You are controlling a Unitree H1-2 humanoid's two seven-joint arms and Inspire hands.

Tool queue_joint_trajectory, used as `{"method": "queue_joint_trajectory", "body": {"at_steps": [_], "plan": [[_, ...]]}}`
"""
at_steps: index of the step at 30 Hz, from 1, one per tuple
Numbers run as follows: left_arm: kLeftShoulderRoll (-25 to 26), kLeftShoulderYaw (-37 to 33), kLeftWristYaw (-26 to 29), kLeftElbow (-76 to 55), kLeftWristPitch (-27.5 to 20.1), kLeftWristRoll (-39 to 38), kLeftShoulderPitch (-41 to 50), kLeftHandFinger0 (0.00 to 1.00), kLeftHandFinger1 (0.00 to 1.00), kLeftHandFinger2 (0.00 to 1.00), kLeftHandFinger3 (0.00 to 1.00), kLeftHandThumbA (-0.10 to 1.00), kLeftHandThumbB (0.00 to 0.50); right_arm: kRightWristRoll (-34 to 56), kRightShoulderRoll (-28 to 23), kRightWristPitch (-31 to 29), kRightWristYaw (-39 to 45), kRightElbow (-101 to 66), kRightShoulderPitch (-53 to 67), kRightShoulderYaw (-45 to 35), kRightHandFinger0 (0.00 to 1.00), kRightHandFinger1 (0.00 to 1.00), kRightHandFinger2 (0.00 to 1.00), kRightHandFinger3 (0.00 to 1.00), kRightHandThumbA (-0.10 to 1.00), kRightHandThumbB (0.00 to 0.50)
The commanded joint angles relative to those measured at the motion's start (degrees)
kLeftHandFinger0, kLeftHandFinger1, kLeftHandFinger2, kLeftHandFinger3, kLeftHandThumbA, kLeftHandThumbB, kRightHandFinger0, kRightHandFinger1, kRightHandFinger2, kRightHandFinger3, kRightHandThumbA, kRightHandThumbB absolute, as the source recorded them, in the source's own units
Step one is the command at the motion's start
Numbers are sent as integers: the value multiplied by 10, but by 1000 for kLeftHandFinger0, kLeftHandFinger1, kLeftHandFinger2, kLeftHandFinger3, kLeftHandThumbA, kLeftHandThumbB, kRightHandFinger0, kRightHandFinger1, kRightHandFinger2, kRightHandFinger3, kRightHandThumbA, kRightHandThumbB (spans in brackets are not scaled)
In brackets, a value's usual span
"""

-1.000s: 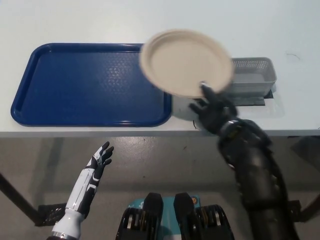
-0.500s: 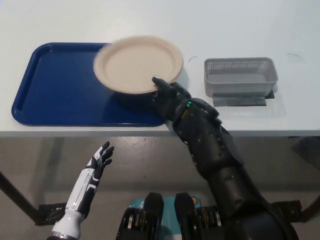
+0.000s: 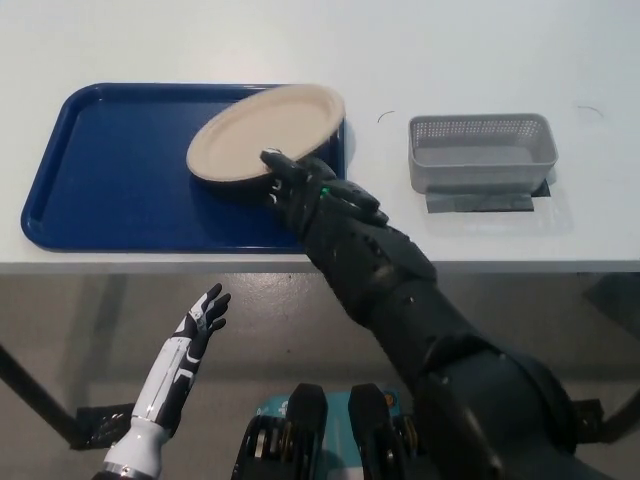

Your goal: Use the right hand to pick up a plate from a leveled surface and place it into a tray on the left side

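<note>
Right robot hand [image 3: 300, 190] pinches the near rim of the plate [image 3: 262, 133], held tilted over the right part of the blue tray [image 3: 110, 180] on the bench [image 3: 480, 40]. Left robot hand [image 3: 200, 318] idles below bench edge, fingers spread. Risk: let go while it's tilted w/ only an edge grip & the plate could slide or flip, maybe over the tray's right rim.

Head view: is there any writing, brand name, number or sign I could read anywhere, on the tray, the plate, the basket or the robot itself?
None can be read.
The blue tray, the plate held by the right hand, and the grey basket carry no print.
The table bears only faint marks, no letters.
The left hand, low below the table edge, shows no label.
</note>
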Motion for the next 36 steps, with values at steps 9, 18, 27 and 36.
{"method": "queue_joint_trajectory", "body": {"at_steps": [9,18,27,36], "plan": [[8,-2,-13,-24,3,-12,-9,1000,1000,1000,1000,1000,137,-89,-32,56,205,-35,-53,79,1000,1000,1000,1000,999,500],[8,-3,-14,-23,3,-11,-12,1000,1000,1000,1000,1000,141,40,-83,139,177,-400,93,162,1000,1000,1000,1000,907,481],[10,-2,-15,-16,0,-12,-15,1000,1000,1000,1000,1000,160,302,-225,139,-25,-878,287,327,1000,1000,1000,1000,826,500],[16,-7,-40,-5,0,-41,-22,1000,1000,1000,1000,1000,160,402,-336,139,-26,-1183,416,408,1000,1000,1000,1000,884,500]]}}
